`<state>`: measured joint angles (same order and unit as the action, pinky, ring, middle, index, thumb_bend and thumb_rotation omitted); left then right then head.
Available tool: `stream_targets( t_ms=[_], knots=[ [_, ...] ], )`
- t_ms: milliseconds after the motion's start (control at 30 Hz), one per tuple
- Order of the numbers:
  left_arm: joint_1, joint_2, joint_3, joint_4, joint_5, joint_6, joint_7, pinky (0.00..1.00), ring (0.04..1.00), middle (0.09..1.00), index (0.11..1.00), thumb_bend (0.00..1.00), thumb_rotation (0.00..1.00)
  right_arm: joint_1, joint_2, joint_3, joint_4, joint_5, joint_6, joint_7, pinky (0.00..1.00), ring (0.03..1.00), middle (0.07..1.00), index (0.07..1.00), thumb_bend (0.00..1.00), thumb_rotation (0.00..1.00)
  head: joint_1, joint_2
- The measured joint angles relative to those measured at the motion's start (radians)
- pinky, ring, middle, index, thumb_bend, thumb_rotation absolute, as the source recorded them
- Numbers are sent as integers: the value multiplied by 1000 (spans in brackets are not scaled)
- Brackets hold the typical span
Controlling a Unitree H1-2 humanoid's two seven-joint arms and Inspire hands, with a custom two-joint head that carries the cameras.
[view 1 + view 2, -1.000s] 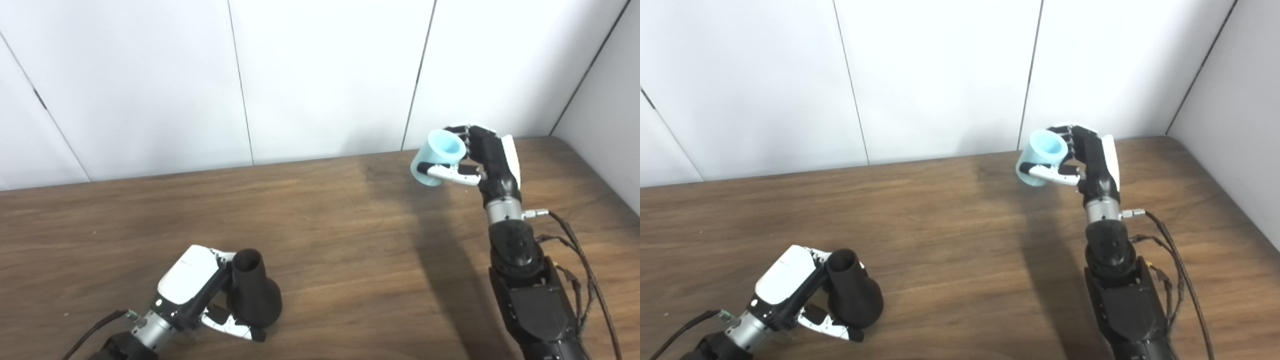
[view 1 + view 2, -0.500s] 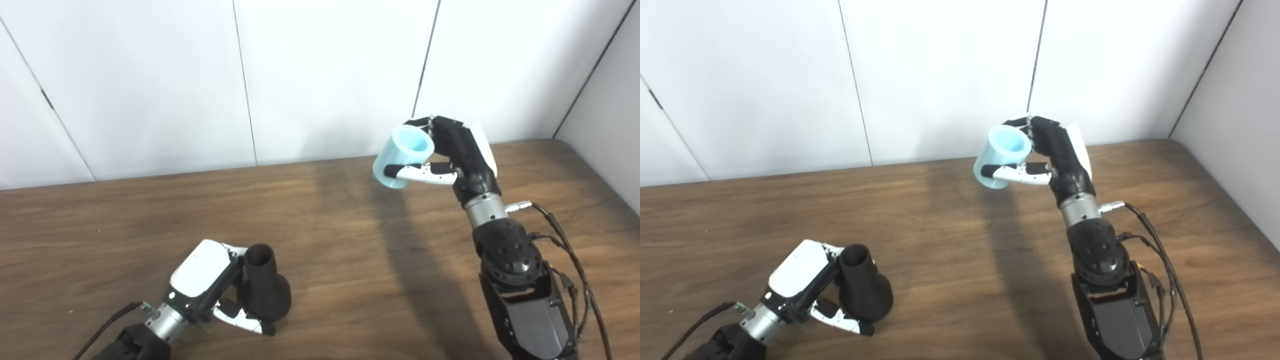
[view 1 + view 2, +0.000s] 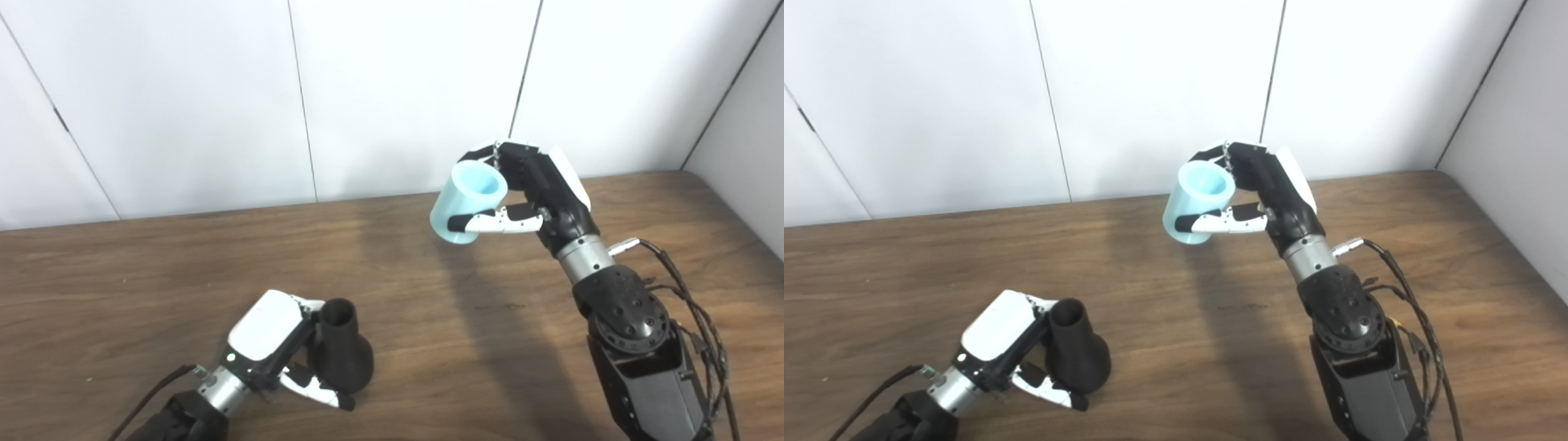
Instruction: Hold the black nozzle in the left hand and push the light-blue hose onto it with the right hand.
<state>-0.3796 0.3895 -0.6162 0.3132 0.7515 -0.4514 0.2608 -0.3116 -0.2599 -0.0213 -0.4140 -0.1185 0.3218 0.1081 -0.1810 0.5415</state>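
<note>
Black nozzle (image 3: 343,355) sits at about 7 o'clock in the view, narrow mouth up, with the left hand (image 3: 272,343) wrapped around it, fingers behind and thumb across the flared base low over the table (image 3: 122,275). Light-blue hose (image 3: 468,202), a short open tube, hangs at about 1 o'clock, well apart from the nozzle, pinched by the right hand (image 3: 539,196) with the thumb across its lower front and the fingers closed on its far side.

To do this step well, the right hand likely needs to tip the tube so its bore faces the nozzle mouth, line up the two axes first, then press straight along them while the left hand braces.

Since a second ago, the hose has travelled toward 9 o'clock and a little nearer. The nozzle appears to have edged toward 3 o'clock, though the camera shifted slightly too.
</note>
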Motion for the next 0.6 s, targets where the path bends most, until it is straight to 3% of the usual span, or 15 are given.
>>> stream_targets(
  t_ms=[100, 233, 300, 333, 467, 500, 600],
  knots=[
    [-6, -3, -13, 2, 18, 0, 15, 160, 336, 427, 523, 493, 0, -16, 5, 15, -44, 10, 30, 17, 316, 409, 463, 535, 515, 0, 12, 6],
    [-17, -17, -19, 18, 36, 0, 25, 158, 394, 487, 484, 504, 0, -25, 14, 38, -73, 13, 52, 34, 301, 410, 462, 530, 514, 0, 26, 6],
    [-18, -21, -18, 21, 46, 0, 29, 159, 348, 438, 517, 495, 0, -25, 31, 53, -87, 12, 74, 39, 296, 410, 460, 526, 515, 0, 37, 12],
    [-18, -25, -17, 21, 52, 0, 30, 159, 373, 463, 500, 500, 0, -24, 40, 60, -96, 10, 88, 40, 295, 409, 459, 526, 515, 0, 40, 14],
    [-19, -40, -13, 21, 63, 0, 24, 164, 334, 427, 524, 493, 0, -25, 53, 78, -107, 12, 100, 51, 307, 412, 458, 530, 514, 0, 49, 18],
    [-19, -42, -11, 21, 63, 0, 21, 165, 371, 465, 499, 500, 0, -25, 54, 80, -107, 14, 101, 54, 296, 408, 457, 528, 514, 0, 51, 18],
    [-17, -47, -3, 21, 67, 0, 14, 176, 340, 433, 525, 494, 0, -25, 62, 94, -107, 14, 114, 61, 293, 411, 457, 530, 514, 0, 57, 26]
  ],
)
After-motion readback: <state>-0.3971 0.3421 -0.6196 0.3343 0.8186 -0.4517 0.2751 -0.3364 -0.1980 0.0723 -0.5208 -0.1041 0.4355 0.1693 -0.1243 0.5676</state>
